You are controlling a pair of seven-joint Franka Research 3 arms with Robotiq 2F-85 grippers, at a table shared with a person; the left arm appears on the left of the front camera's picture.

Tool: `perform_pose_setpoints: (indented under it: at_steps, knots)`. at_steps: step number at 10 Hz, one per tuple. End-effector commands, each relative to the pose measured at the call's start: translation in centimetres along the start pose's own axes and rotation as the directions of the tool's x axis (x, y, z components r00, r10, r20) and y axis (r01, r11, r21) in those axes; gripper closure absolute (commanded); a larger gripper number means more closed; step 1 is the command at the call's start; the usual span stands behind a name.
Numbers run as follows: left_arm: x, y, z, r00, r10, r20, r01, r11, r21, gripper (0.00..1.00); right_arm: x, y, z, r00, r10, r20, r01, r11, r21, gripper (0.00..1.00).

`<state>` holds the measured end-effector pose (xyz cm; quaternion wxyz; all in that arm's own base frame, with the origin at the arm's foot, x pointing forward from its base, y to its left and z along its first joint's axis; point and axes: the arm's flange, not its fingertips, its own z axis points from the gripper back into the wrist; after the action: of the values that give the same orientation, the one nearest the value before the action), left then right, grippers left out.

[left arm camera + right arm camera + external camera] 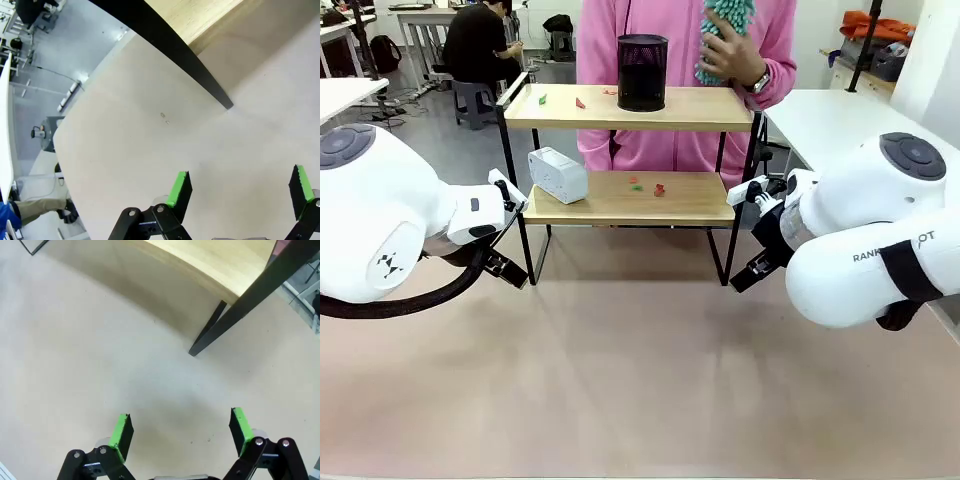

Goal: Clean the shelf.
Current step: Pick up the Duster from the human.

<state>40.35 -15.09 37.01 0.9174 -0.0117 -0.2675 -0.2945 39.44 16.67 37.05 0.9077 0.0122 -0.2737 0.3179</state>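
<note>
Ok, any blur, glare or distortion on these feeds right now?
Front view: even light, the shelf sharp, soft shadow beneath. Right wrist view: wide-angle bows the board edge. Left wrist view: sharp, no glare on the table.

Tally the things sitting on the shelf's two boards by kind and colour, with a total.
Black mesh cup: 1
White box: 1
Red scraps: 3 (one top board, two lower)
Green scraps: 2 (one on each board)
Total on the shelf: 7; a faint speck beside the cup is too small to tell.
</note>
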Motion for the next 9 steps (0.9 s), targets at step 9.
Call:
perform_pose_setpoints:
  at_steps: [9]
  knots:
    - [0.0,0.0,0.01,1.0,0.0,0.0,0.0,1.0,0.0,0.0,0.0,0.0,0.0,1.0,0.0,0.0,0.0,1.0,0.0,0.0]
